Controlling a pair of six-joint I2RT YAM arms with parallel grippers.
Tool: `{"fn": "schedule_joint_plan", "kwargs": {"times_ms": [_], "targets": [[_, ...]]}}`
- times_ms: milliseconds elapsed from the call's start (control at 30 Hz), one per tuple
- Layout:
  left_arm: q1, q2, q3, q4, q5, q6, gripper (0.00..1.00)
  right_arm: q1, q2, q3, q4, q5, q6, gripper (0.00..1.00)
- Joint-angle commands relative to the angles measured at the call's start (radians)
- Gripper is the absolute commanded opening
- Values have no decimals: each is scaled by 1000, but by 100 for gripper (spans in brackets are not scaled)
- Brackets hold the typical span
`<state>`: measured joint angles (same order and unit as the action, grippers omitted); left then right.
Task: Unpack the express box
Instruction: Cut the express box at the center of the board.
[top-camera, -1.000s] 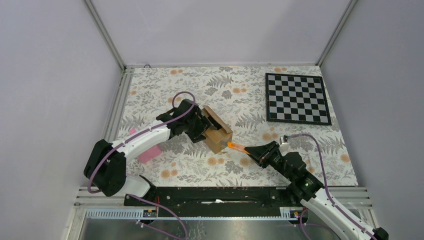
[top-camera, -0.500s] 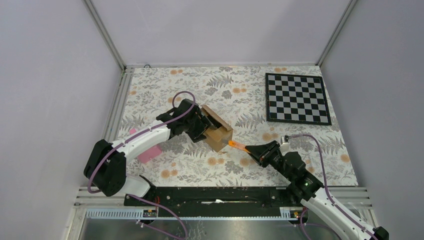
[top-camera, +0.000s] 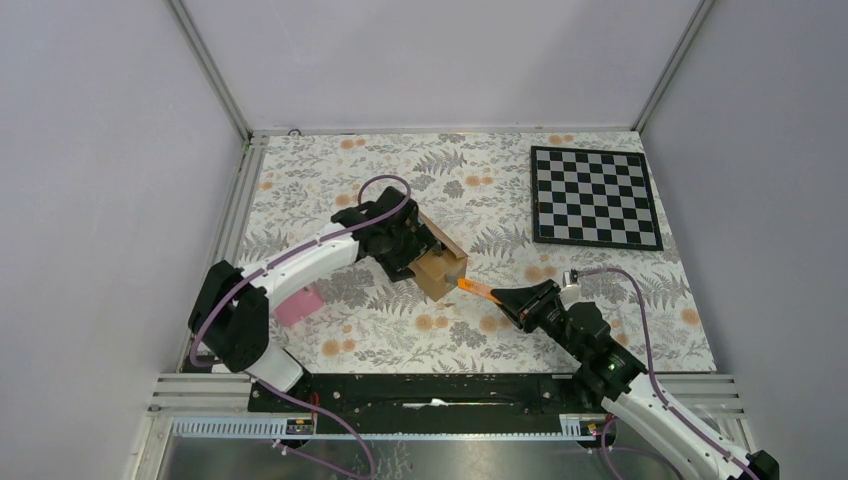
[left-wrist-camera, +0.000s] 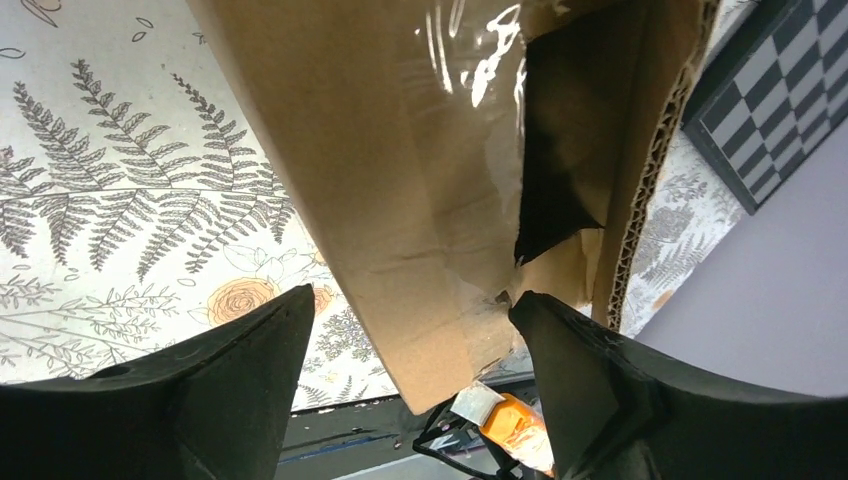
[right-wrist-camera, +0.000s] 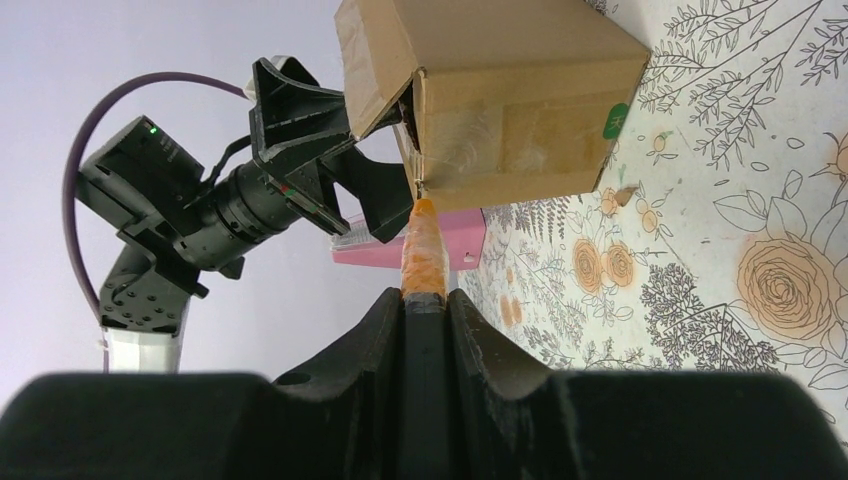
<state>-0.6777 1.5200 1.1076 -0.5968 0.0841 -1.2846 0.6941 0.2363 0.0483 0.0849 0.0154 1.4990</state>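
Observation:
The express box (top-camera: 441, 263), a small brown carton with a raised flap, lies mid-table. My left gripper (top-camera: 404, 248) is at its left end, open. In the left wrist view the box (left-wrist-camera: 400, 150) fills the space between the jaws of the left gripper (left-wrist-camera: 412, 298); one finger stands apart from the cardboard and the other is at its torn flap edge. My right gripper (top-camera: 516, 300) is shut on the orange-and-black cutter (top-camera: 476, 290). In the right wrist view the cutter (right-wrist-camera: 424, 240) points its tip at the taped seam of the box (right-wrist-camera: 510, 100).
A pink wedge (top-camera: 297, 305) lies left of the box, under the left arm. A chessboard (top-camera: 595, 197) sits at the back right. The floral cloth (top-camera: 520, 170) covers the table, and metal rails run along its left and near edges.
The left arm has swung its elbow to the right and its jaws have widened around the box end. The box has shifted slightly. The right arm and cutter have barely moved.

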Motion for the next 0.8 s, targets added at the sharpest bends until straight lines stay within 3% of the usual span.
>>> {"fn": "schedule_joint_plan", "kwargs": {"times_ms": [0,500,767], "targets": [[-25,56,117,-168,-93,-41,82,3,14,24,9,43,-12,0],[-37,175,255,-332,-172,-99,80,3,34,0,60,39,-5,0],[-52,193,269,-332,-154,-96,66,3,38,-10,85,55,-14,0]]}}
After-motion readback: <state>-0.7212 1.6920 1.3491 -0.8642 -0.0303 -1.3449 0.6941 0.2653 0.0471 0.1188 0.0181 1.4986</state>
